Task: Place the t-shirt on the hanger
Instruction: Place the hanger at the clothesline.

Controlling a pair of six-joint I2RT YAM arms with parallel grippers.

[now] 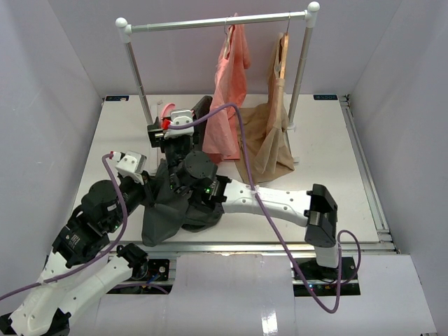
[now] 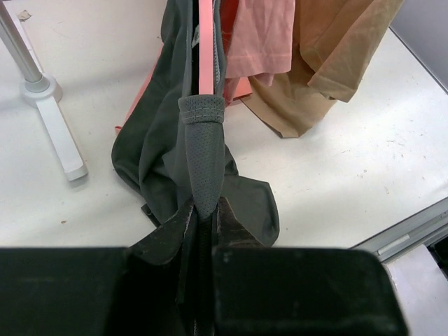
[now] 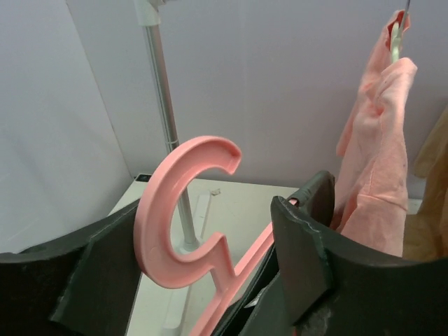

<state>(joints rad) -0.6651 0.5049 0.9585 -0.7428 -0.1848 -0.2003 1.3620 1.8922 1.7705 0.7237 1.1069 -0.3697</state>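
The left hand (image 2: 206, 210) is pressed together, pinching a fold of the dark grey t-shirt (image 2: 157, 140), which we see bunched along the pink hanger (image 3: 159, 210) near the front edge of the table (image 1: 329, 154). The right hand (image 3: 210, 231) stands spread, with the hanger's hook between its fingers. A salmon garment (image 1: 231, 91) and a tan garment (image 1: 269, 140) hang from the rail (image 1: 210, 24) behind.

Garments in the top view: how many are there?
3: the dark t-shirt bunched on the table, the salmon-pink garment hanging from the rail, the tan garment hanging right of it. The t-shirt could hide more.
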